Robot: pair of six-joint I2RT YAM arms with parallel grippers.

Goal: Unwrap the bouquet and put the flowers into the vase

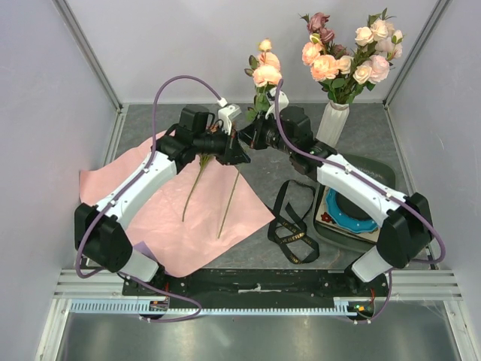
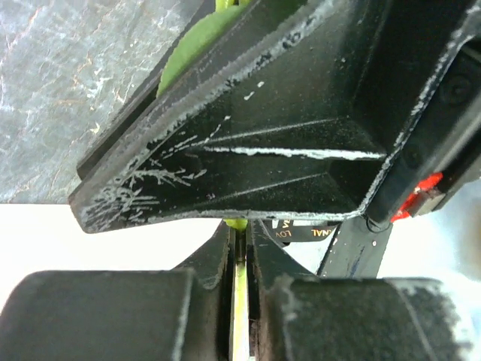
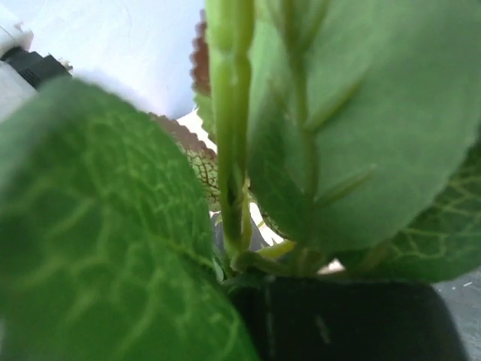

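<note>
**Top external view: one stem shared between two claws above the opened paper**

The held flowers (image 1: 267,68) hang over the middle of the desk (image 1: 150,120), where the two arms meet. The peach heads are up and toward the far side. One thin stem slants down and toward the near-left over the flat pink paper (image 1: 188,226), so the long axis is close to upright and leans a little. Whether the stem end touches the paper cannot be told.

The left claw (image 1: 229,147) is pinched narrow on one green stem (image 2: 239,316), as the left wrist view shows. The right claw (image 1: 252,135) sits tight against the same stem. Its own camera is filled with a stem (image 3: 229,113) and leaves, and the claw has a grip.

This looks like a hand-over. The right claw should be firmly on the stem below the leaves before the left one lets go. The stem then needs lifting until its end clears the scalloped rim of the vase (image 1: 333,124), which stands well apart at the far right. The stem should go in upright, into a gap among the arranged flowers (image 1: 349,53). The black ribbon (image 1: 293,226) lies out of the way.
</note>
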